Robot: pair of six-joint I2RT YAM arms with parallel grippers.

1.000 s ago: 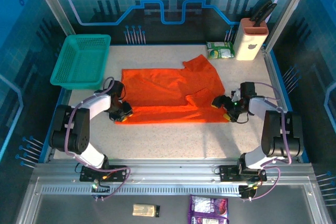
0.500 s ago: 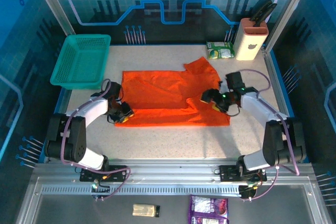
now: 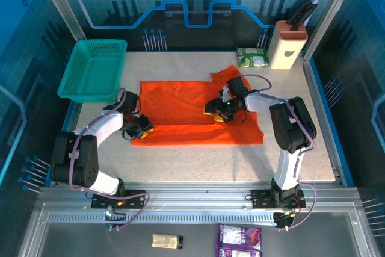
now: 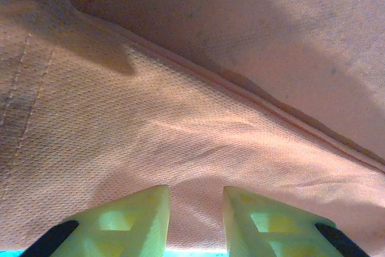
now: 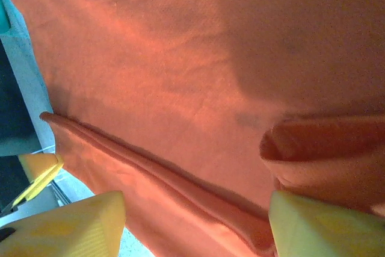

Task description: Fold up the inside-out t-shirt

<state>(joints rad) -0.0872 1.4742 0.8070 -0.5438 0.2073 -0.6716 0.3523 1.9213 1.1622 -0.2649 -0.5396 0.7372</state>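
Note:
The inside-out t-shirt [image 3: 180,109] lies spread flat across the middle of the table, bright orange-red, with one sleeve sticking up at the back right. My left gripper [image 3: 143,129] is at its near left corner. In the left wrist view the cloth [image 4: 180,118] runs between the two close-set fingers, and that gripper [image 4: 195,209] is part open, not shut on it. My right gripper [image 3: 216,109] sits low over the shirt's middle right part. Its jaws [image 5: 195,215] stand wide apart above a long crease, and a rolled fold of cloth [image 5: 319,142] lies by the right finger.
A teal mesh basket [image 3: 93,67] stands at the back left. A white knife block [image 3: 287,45] and a green packet [image 3: 252,57] are at the back right. Bare tabletop [image 3: 198,161] runs along the near side of the shirt.
My right gripper has swung left from the shirt's right edge to over its middle, its jaws narrowing. The left gripper has stayed at the near left corner.

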